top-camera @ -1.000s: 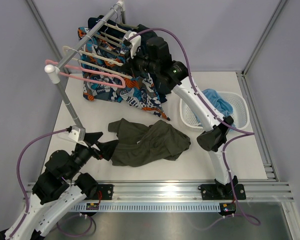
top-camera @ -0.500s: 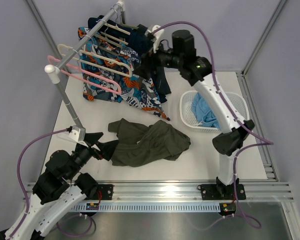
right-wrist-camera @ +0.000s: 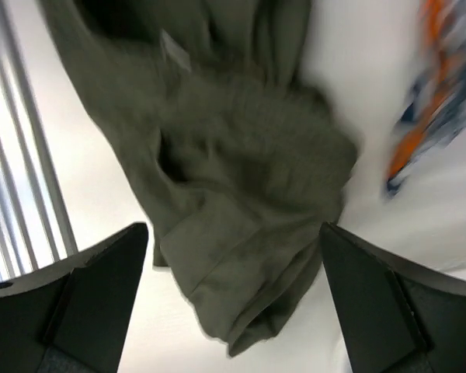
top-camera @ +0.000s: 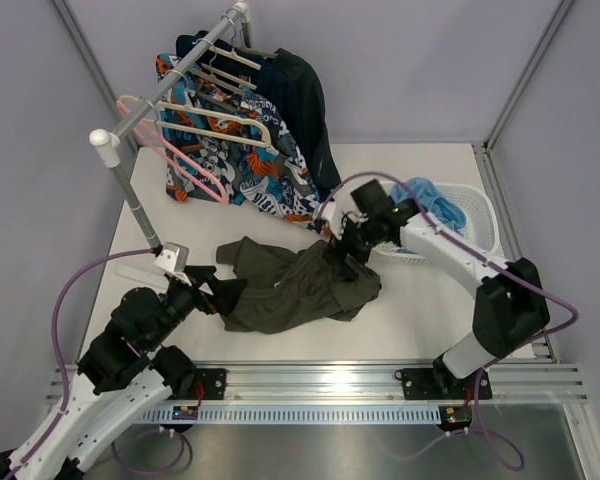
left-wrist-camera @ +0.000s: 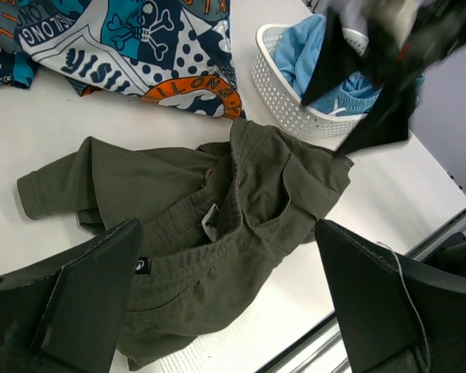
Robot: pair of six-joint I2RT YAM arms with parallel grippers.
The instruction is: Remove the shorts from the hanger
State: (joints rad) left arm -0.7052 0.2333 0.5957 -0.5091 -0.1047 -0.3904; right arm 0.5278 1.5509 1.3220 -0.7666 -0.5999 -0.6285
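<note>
The white table (top-camera: 430, 320) carries everything, and the clothes rack (top-camera: 170, 88) runs from the upper left of the overhead view towards the top centre. Its rail is the reason the patterned shorts (top-camera: 245, 180) and a dark garment (top-camera: 305, 100) hang in a crowded row rather than lying flat. Those patterned pairs are on their hangers, so I judge there is work left up there. The olive shorts (top-camera: 290, 290) are off any hanger and lie crumpled on the table at the centre of the frame, between my two arms. To the right of centre sits the white basket (top-camera: 480, 215) with a blue cloth (top-camera: 435, 200) in it, just beside the right arm's forearm and a likely thing to clip on the way back up. The right gripper (top-camera: 342, 258) hangs low over the upper right edge of the olive shorts, jaws spread wide and holding nothing. Its wrist view is blurred, but I see only olive fabric between the fingers, none of it pinched. The left gripper (top-camera: 215, 285) is at the heap's left edge, jaws likewise fully apart and empty — I can't tell whether a fingertip touches the cloth. A bare pink hanger (top-camera: 185, 160) dangles at the rail's near end, in front of the patterned shorts.
</note>
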